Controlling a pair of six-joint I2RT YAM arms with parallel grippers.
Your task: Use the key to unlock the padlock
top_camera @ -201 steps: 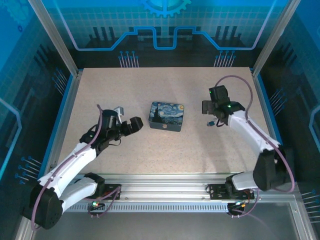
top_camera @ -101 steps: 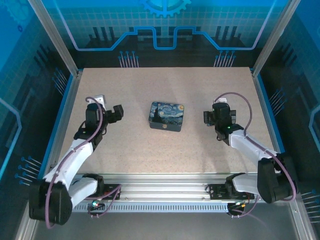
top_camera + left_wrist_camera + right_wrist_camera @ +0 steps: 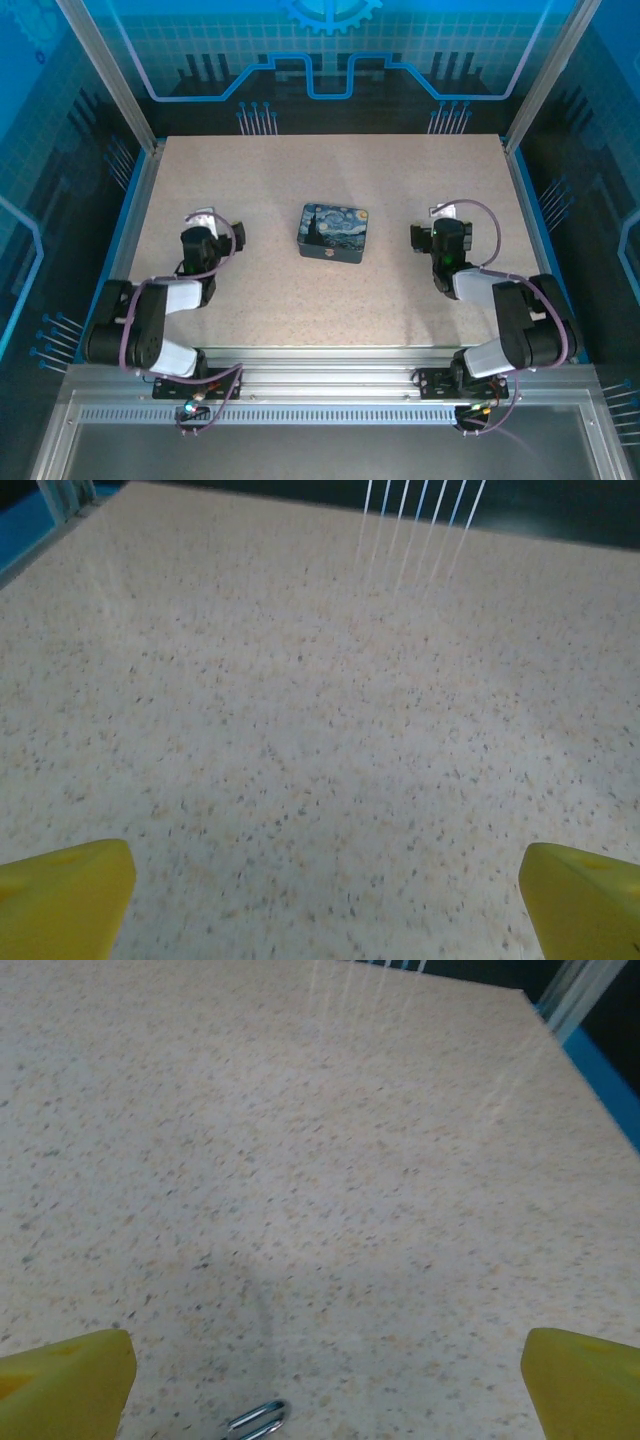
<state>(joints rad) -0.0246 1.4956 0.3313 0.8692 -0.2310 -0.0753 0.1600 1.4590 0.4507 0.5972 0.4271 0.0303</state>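
The speckled beige worktop [image 3: 300, 300] carries a small dark-teal box with a swirly blue-and-yellow lid [image 3: 333, 230]. The box sits between the two arms, inward of each hand and about equally far from both. The left hand [image 3: 320, 890] and right hand [image 3: 320, 1375] each hover low with their yellow fingers spread wide, gripping nothing. The tiny pale metal clasp [image 3: 328, 254] sits on the box's near wall. A silvery metal loop, the padlock's shackle, lies just below the right hand, slightly toward its left finger, so that arm is nearer. I can't tell its long axis.
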